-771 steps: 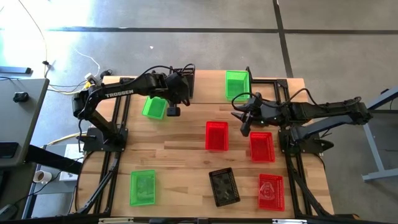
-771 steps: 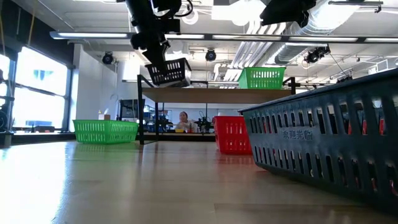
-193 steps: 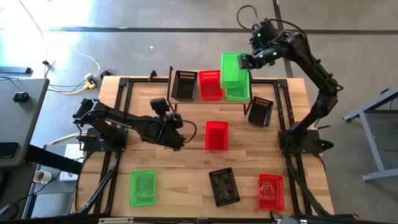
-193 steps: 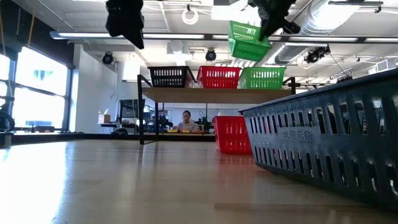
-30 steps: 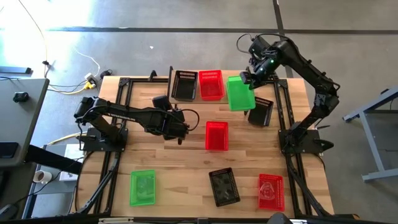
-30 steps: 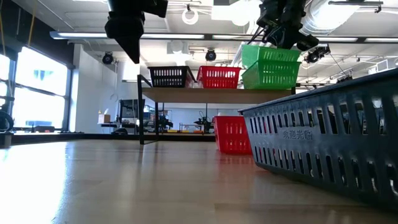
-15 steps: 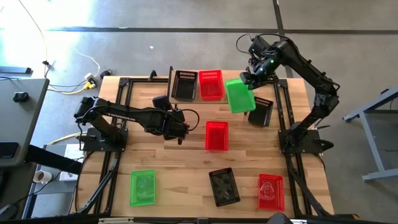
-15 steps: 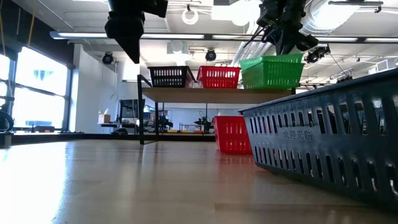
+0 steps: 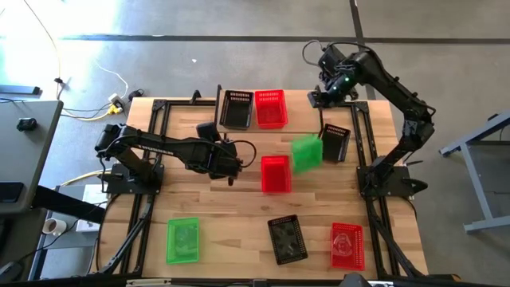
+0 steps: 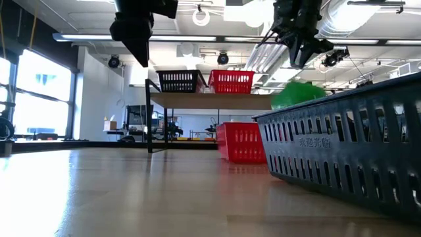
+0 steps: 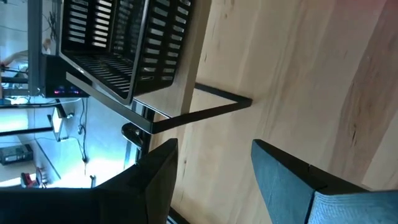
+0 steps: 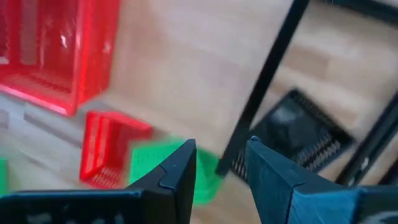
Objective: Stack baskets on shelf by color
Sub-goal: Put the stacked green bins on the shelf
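Observation:
On the shelf [image 9: 301, 114] stand a black basket [image 9: 237, 109] and a red basket [image 9: 269, 108]. A green basket [image 9: 306, 153] shows blurred, off the shelf's near side, beside a red basket [image 9: 276, 174] on the table. It also shows as a green blur [image 10: 297, 95] at shelf height. No gripper touches it. My right gripper [image 9: 321, 97] hangs open above the shelf's right end, fingers apart in its wrist view [image 12: 219, 152]. My left gripper [image 9: 229, 169] is held open over the table, left of the red basket, nothing between its fingers [image 11: 214, 158].
A black basket [image 9: 335, 142] lies by the shelf's right legs. Near the front edge lie a green basket [image 9: 182, 239], a black basket [image 9: 287, 237] and a red basket [image 9: 347, 243]. Bare wood lies between the left arm and the green basket.
My right gripper has opened and let go of the green basket above the shelf's right end. The basket, first tilted there, has tipped off the shelf toward the table's near edge and now shows blurred beside the red basket.

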